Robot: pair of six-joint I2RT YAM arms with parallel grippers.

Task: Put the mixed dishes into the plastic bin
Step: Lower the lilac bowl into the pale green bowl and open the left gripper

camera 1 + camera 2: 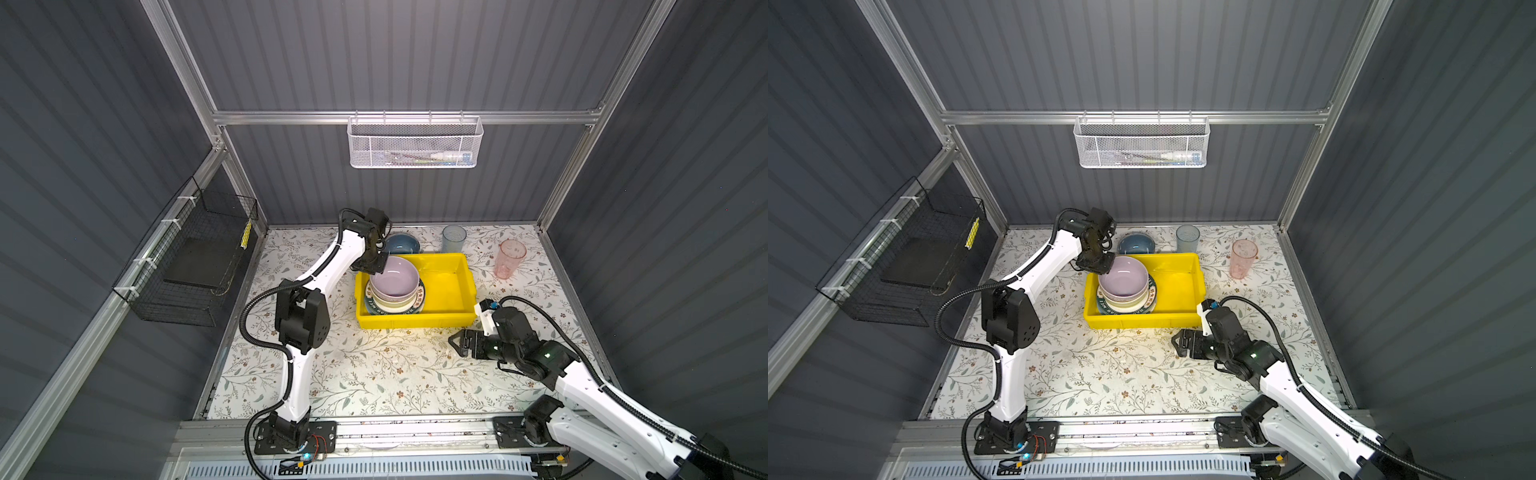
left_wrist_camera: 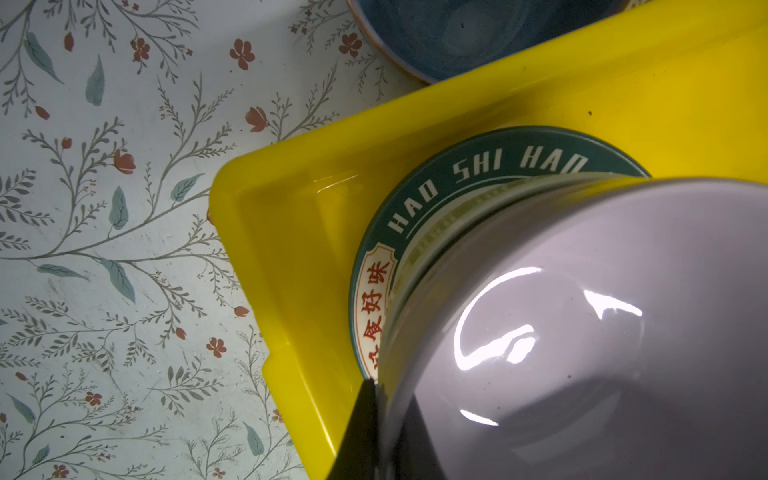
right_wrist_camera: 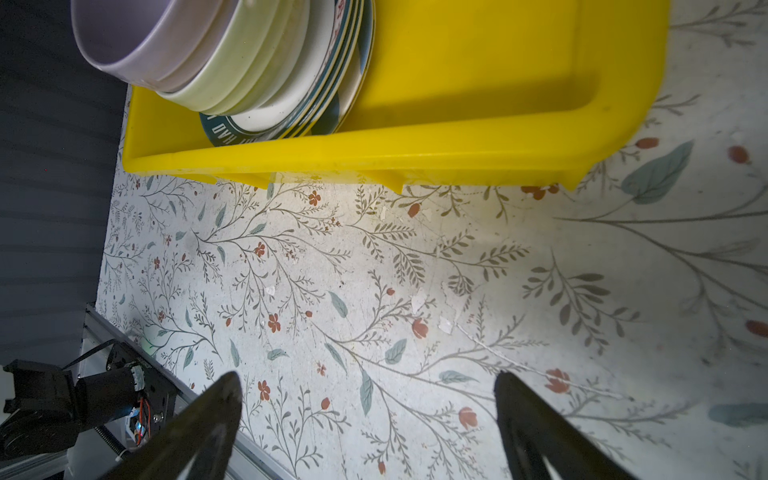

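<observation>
The lilac bowl is pinched at its rim by the left gripper and sits nested on the stack at the left end of the bin. Once it is let go, the blue bowl is probably next. It lies just beyond the bin's far left corner, close behind that gripper, toward the table's far edge. The right gripper, spread and empty, is held off the bin's near right corner, well apart from that bowl.

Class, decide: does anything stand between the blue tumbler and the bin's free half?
Only the far wall of the bin; the blue tumbler stands just behind it. The dish stack sits in the other half.
</observation>
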